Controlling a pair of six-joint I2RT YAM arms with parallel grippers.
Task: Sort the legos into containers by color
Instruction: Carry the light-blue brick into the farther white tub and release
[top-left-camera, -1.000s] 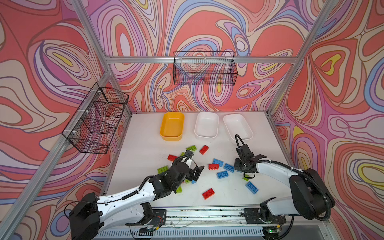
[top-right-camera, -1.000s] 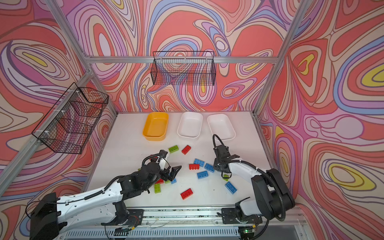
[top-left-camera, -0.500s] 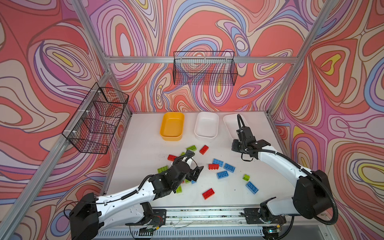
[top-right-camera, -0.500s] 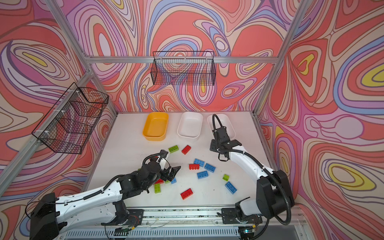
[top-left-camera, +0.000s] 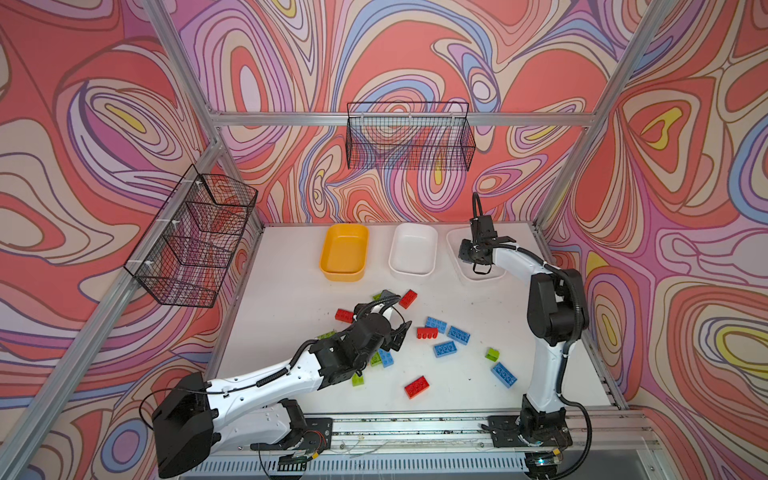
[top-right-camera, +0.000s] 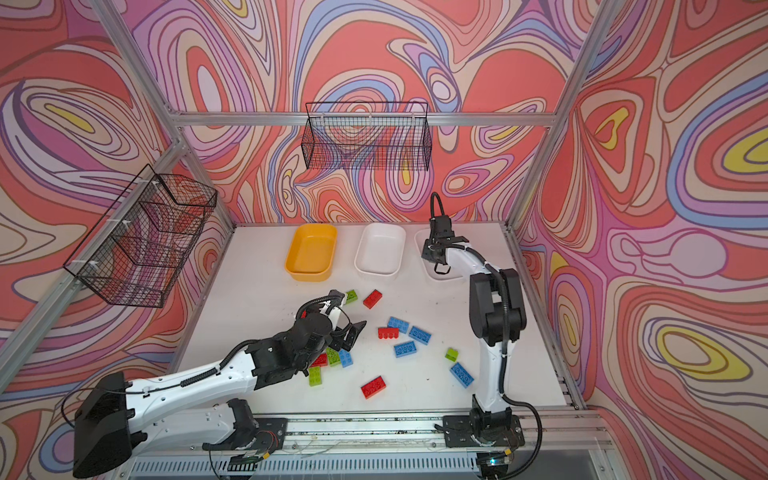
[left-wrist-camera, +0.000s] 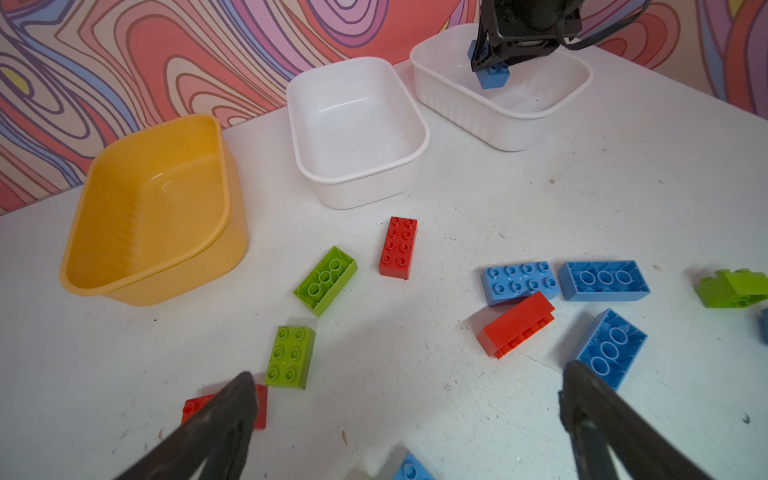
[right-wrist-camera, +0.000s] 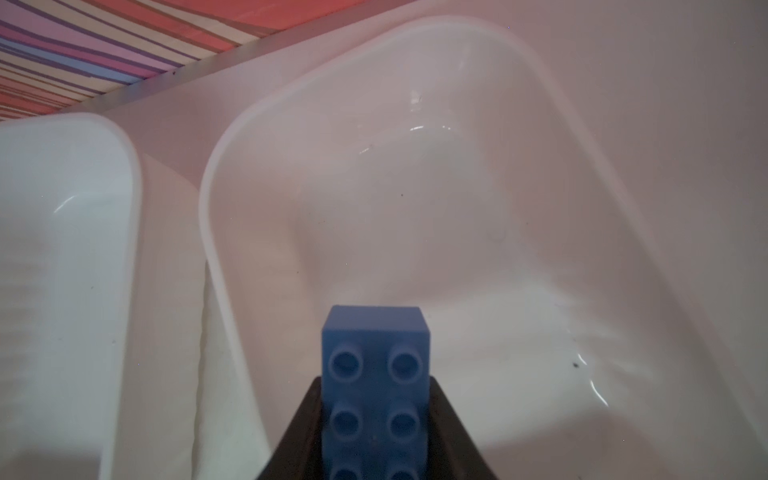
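- right pincer (right-wrist-camera: 375, 380) is pinching a blue brick (right-wrist-camera: 376, 332), one finger on each long side, studs facing the wrist cam.
- from the left wrist cam the right pincer (left-wrist-camera: 492, 62) points down and the blue brick (left-wrist-camera: 493, 80) sticks out below its tips.
- right tub (right-wrist-camera: 208, 232) is straight under this pincer. the brick's low end hangs inside the rim, can't tell if it touches the tub floor.
- in both top views the right pincer (top-left-camera: 478, 268) (top-right-camera: 439, 268) sits over the right tub (top-left-camera: 453, 237) (top-right-camera: 420, 237), and the arm hides the brick.
- mid tub (top-left-camera: 411, 249) is just beside that pincer on the left-arm side, yellow tub (top-left-camera: 344, 253) is one place further that way.
- left pincer (left-wrist-camera: 411, 376) is spread wide and grips nothing, bare table (left-wrist-camera: 457, 216) shows between its fingers.
- green brick (left-wrist-camera: 290, 356) lies studs up just beside one finger (left-wrist-camera: 224, 424), and a red brick (left-wrist-camera: 262, 409) lies partly under that same finger.
- upturned blue brick (left-wrist-camera: 611, 349) lies hollow side up just beside the other fingertip.
- tipped red brick (left-wrist-camera: 517, 324) lies on its side ahead of the tips, against a flat blue brick (left-wrist-camera: 519, 282) that has its studs up.
- long red brick (left-wrist-camera: 398, 247) and a hollow-up green brick (left-wrist-camera: 325, 280) lie further ahead, between this pincer and the tubs.
- in both top views the left pincer (top-left-camera: 399, 332) (top-right-camera: 353, 330) is high over the loose bricks, well apart from the right pincer and all three tubs.
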